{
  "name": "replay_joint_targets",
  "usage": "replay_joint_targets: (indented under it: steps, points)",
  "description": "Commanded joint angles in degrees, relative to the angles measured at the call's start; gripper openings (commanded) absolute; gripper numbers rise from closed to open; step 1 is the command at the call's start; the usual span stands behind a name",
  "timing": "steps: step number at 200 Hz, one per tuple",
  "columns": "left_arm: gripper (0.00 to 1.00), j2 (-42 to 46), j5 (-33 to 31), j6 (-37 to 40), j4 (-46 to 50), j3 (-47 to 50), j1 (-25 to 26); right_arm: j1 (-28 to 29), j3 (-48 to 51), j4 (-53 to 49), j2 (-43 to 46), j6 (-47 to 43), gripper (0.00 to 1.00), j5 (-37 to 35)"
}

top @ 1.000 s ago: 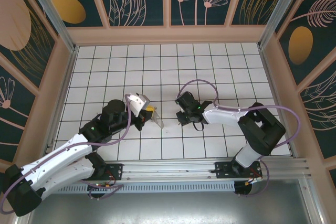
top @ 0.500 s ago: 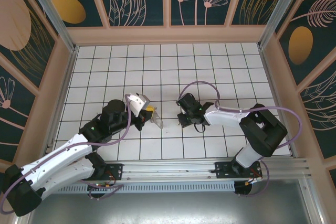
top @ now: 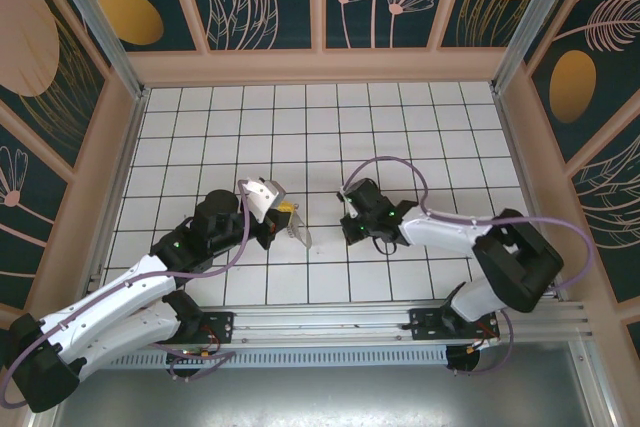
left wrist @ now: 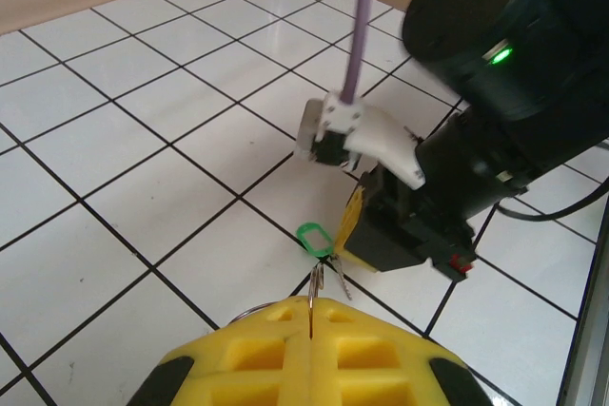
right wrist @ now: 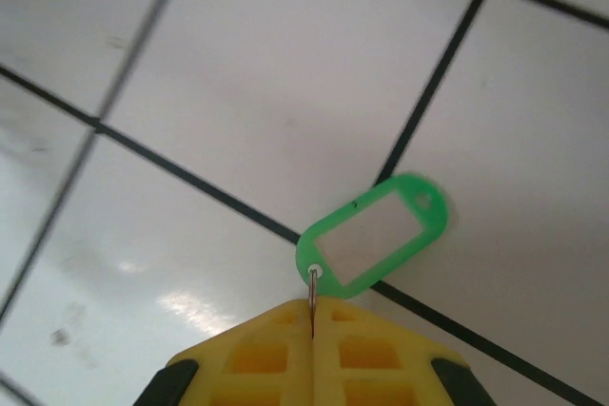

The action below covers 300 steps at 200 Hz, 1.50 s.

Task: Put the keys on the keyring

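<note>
Right gripper (right wrist: 312, 309) is clamped on the thin metal ring of the green key tag (right wrist: 376, 235), low over the tiled table's (top: 400, 127) middle. Left gripper (left wrist: 311, 319) is clenched on the keyring (top: 300, 231), higher up and off to the left of the tag.

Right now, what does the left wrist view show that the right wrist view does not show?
Left wrist view: the right arm's black body, and the left gripper shut on a thin metal loop.
Right wrist view: the white label window inside the bright-green oval plastic tag, and its small metal link pinched between shut yellow fingers.
Both: that tag on the white tiled floor, with the right gripper at its end.
</note>
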<state>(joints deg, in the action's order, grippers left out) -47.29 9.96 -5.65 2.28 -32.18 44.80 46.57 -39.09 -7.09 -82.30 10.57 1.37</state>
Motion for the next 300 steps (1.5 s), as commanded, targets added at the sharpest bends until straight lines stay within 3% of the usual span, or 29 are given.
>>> replay_joint_targets:
  steps: [1, 51, 99, 132, 224, 300]
  points:
    - [0.0, 0.86, -0.6, 1.22, 1.84, -2.32, 0.2, 0.52, 2.15, 7.3, 7.47, -5.48, 0.0, 5.65]
    - [0.0, 1.67, 0.77, 5.38, 4.76, -4.45, 0.19, 2.18, 9.02, 16.3, 24.84, -11.1, 0.0, 17.08]
    - [0.0, 1.85, 9.02, 8.23, 0.93, -4.07, 0.67, 2.83, 10.22, 16.69, 35.22, -14.02, 0.0, 24.99]
    - [0.0, 2.01, 12.19, 11.04, -0.09, -3.67, 2.8, 2.88, 8.3, 15.33, 34.71, -15.03, 0.0, 27.68]
    - [0.0, -0.79, 10.84, 14.28, 2.73, -6.22, 2.82, 2.96, 5.05, 15.48, 30.52, -15.01, 0.0, 33.61]
    - [0.0, -0.29, 10.22, 14.66, 2.47, -5.87, 2.83, 3.0, 2.03, 17.53, 25.7, -14.76, 0.0, 34.43]
